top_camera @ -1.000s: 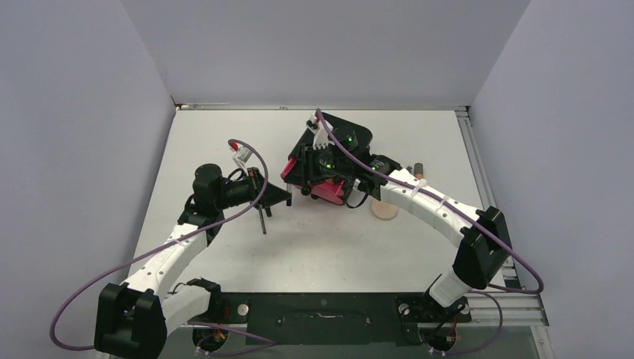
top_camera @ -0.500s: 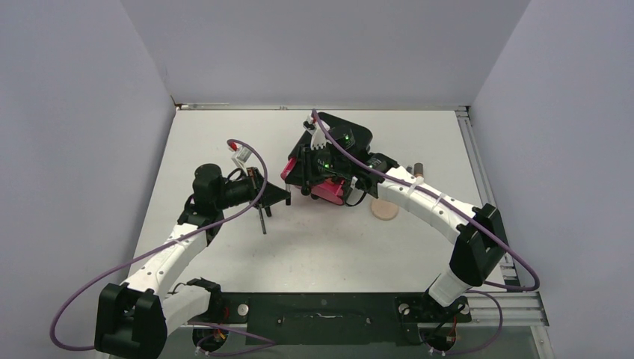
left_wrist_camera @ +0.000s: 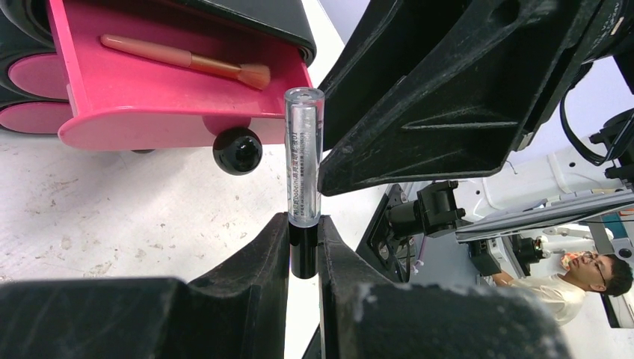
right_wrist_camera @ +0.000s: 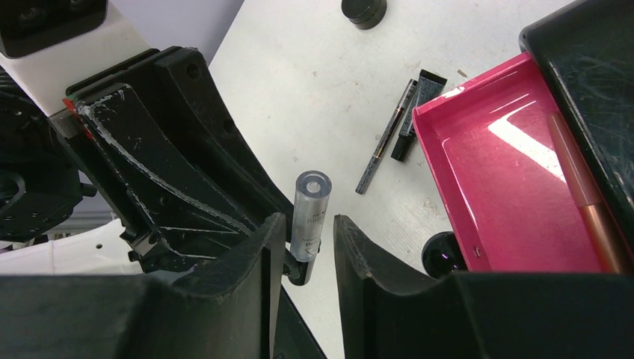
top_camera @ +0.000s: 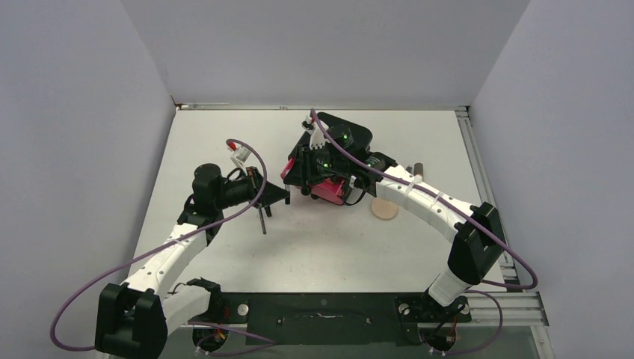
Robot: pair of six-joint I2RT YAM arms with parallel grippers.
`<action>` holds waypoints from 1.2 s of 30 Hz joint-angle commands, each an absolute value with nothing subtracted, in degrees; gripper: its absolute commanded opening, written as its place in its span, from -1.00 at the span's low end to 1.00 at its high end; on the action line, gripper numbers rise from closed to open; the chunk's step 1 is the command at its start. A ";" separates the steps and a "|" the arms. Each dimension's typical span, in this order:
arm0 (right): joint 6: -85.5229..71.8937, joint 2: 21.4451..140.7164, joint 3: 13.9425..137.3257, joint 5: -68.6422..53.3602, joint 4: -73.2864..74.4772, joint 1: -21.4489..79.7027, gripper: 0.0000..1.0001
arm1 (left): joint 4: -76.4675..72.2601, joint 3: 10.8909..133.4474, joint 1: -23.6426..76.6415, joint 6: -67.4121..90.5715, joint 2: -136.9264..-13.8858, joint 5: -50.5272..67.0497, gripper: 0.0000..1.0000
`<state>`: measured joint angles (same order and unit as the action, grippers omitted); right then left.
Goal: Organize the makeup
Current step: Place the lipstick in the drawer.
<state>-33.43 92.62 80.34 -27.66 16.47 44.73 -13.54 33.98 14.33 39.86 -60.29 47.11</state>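
One clear cylindrical tube (left_wrist_camera: pixel 304 149), black-capped, beside a glossy pink drawer (left_wrist_camera: pixel 149 97).
Above: left gripper (top_camera: pixel 288 196) and right gripper (top_camera: pixel 303 187) tip to tip at the black cabinet (top_camera: pixel 348 134); flat peach disc (top_camera: pixel 385 210) on the white table (top_camera: pixel 224 134) nearby. Left wrist: pinched on the tube's black cap; orange-handled brush (left_wrist_camera: pixel 187 60) lying in the drawer. Right wrist: spread either side of the tube, slim gaps showing; thin black pencils (right_wrist_camera: pixel 385 138) and a small round jar (right_wrist_camera: pixel 364 10) on the table.
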 commanded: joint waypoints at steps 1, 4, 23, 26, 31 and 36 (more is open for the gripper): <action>-32.70 92.04 82.34 -27.97 14.78 45.03 -0.48 | -15.80 33.84 13.89 39.51 -60.25 46.94 -1.00; -32.99 91.47 81.45 -27.81 13.51 45.08 -0.54 | -16.14 33.66 13.96 39.74 -60.34 47.12 -1.00; -34.25 92.76 81.12 -26.65 13.10 45.01 -0.58 | -19.12 32.95 13.98 41.40 -60.37 48.56 -1.00; -34.67 92.85 80.96 -26.56 12.52 45.03 -0.52 | -19.41 32.87 14.06 41.57 -60.37 48.88 -1.00; -34.72 93.24 81.01 -27.37 12.35 45.18 -0.60 | -19.65 32.87 14.06 41.71 -60.35 49.04 -1.00; -34.71 93.22 80.86 -27.27 12.19 45.13 -0.71 | -19.59 32.87 14.09 41.74 -60.44 49.04 -1.00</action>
<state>-34.50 92.68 80.34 -27.29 15.46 44.73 -16.53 32.60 14.20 41.60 -60.47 47.83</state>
